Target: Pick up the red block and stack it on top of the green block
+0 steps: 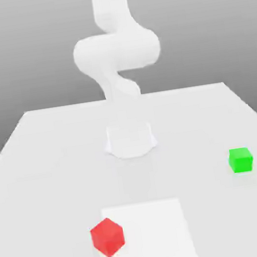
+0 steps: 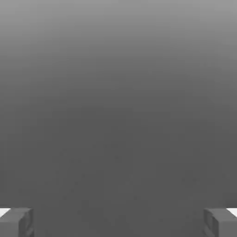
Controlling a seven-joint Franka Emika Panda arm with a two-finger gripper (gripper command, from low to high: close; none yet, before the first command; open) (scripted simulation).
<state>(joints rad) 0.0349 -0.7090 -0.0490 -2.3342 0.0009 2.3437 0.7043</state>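
I'm running an open, empty gripper (image 2: pixel 118 223), planning to square it to the red block (image 1: pixel 108 237) by the pale square's (image 1: pixel 151 232) edge.

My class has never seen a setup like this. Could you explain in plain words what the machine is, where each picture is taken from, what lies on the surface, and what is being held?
The machine is a robot arm, the pale jointed shape standing on a white table. The exterior view comes from a camera off the arm that sees the scene. The hand view comes from a camera on the arm's hand, so the gripper appears there, its two fingers wide apart with nothing between them: nothing is held.

On the table lies a paler patch. A red block is at its edge, towards the exterior view's left, turned at an angle. A green block sits apart, towards the exterior view's right.
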